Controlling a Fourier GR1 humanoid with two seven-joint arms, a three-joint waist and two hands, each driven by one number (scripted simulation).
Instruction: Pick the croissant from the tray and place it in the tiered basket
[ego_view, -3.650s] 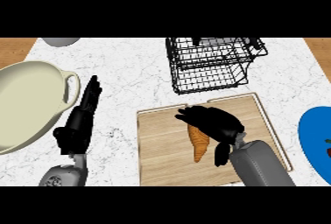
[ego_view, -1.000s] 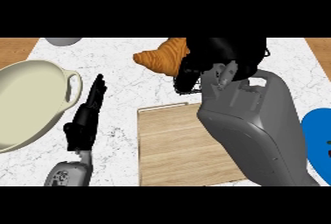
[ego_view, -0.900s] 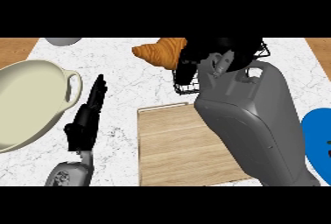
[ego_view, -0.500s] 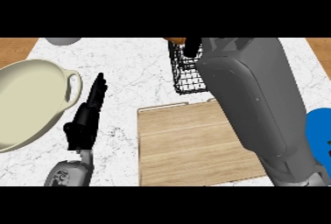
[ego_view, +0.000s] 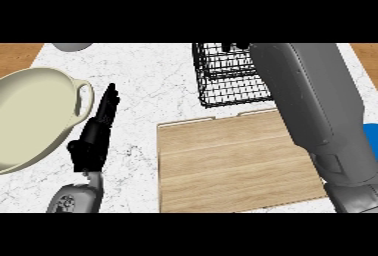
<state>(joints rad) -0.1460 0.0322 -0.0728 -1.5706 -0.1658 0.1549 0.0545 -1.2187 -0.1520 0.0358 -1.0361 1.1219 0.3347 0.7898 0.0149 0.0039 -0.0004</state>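
White marbled counter (ego_view: 148, 75) fills the head view, with wood showing at its far corners. A pale wooden tray (ego_view: 236, 165), flat and rectangular, lies near the middle with nothing on it. Just beyond its far edge stands the black wire tiered basket (ego_view: 229, 80), partly covered by the right forearm (ego_view: 314, 110), a thick grey limb that runs from the lower right up across the basket's right side and out past the top of the view. The right hand is out of sight, so its fingers cannot be judged, and the croissant shows nowhere; whether it is held above the basket or already inside cannot be told. Judging by the arm's line, the right side is the one at the basket, and any release would need the hand over the wire tiers, not the counter.

At the left, the black left hand (ego_view: 100, 125) rests with straight fingers pointing away, beside a large cream ceramic dish (ego_view: 29, 120) with a handle. A blue plate (ego_view: 369, 140) peeks out behind the right forearm, and a grey round object (ego_view: 70, 46) sits at the far left edge.
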